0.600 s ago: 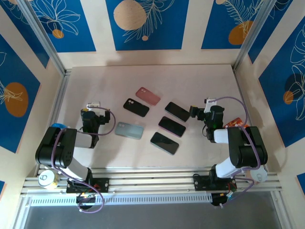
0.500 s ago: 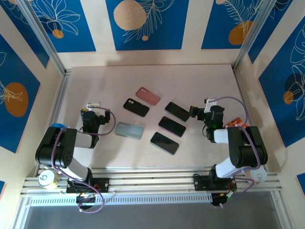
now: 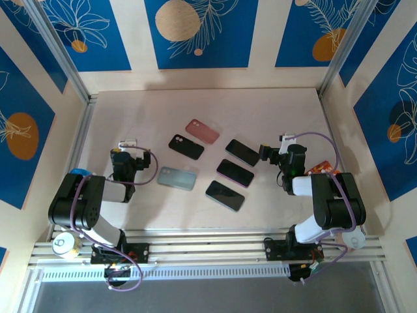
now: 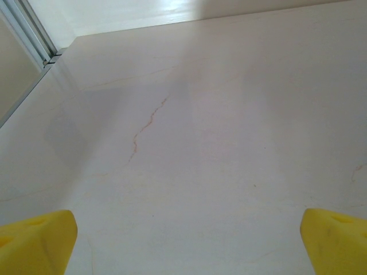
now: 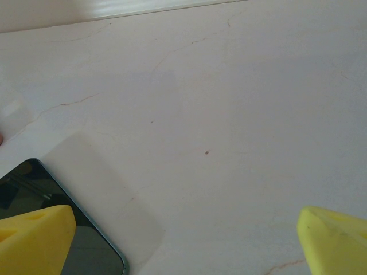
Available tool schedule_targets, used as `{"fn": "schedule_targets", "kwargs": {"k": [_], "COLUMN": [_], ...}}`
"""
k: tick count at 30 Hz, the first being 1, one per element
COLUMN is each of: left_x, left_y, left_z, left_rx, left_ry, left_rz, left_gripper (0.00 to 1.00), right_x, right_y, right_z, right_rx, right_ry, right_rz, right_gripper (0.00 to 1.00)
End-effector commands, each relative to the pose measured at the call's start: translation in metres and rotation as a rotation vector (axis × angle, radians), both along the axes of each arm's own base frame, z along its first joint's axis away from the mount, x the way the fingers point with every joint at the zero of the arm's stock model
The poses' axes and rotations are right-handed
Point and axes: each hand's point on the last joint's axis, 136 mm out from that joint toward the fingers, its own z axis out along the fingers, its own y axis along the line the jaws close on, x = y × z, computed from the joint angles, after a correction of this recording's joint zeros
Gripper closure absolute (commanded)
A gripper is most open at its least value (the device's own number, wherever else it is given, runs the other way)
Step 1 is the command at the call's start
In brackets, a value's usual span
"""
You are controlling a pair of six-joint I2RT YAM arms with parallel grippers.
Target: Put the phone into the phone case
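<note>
Three dark phones lie right of centre on the pale table: the far phone (image 3: 242,152), the middle phone (image 3: 235,172) and the near phone (image 3: 225,195). To their left lie a pink case (image 3: 202,130), a black case (image 3: 186,146) and a pale grey-green case (image 3: 177,178). My left gripper (image 3: 126,145) rests low at the left, left of the grey-green case; its yellow fingertips (image 4: 35,240) stand wide apart, open over bare table. My right gripper (image 3: 281,145) is open just right of the far phone, whose corner (image 5: 34,183) shows beside its left finger.
An orange packet (image 3: 322,169) lies by the right arm. A round white joint of the left arm shows at the near left by the rail. Wooden walls with blue panels close in the table (image 3: 215,107) on three sides. Bare surface stretches behind the cases.
</note>
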Motion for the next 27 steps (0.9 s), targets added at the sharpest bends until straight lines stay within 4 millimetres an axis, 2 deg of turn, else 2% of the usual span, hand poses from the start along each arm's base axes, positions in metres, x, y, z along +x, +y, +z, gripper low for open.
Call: {"fn": "schedule_targets", "kwargs": {"k": [1, 27], "left_x": [0.0049, 0.0045], "left_y": [0.0014, 0.0020], "left_z": [0.0084, 0.0089], "left_rx": [-0.008, -0.004], "left_ry": [-0.030, -0.034], "left_rz": [0.008, 0.010], "left_gripper": [0.00, 0.00], "right_x": [0.0056, 0.0055], "right_y": [-0.0021, -0.0011], "right_z": [0.0090, 0.0093], "right_rx": [-0.007, -0.019], "right_ry": [-0.032, -0.035], "right_rz": [0.004, 0.002], "right_gripper": [0.01, 0.01]}}
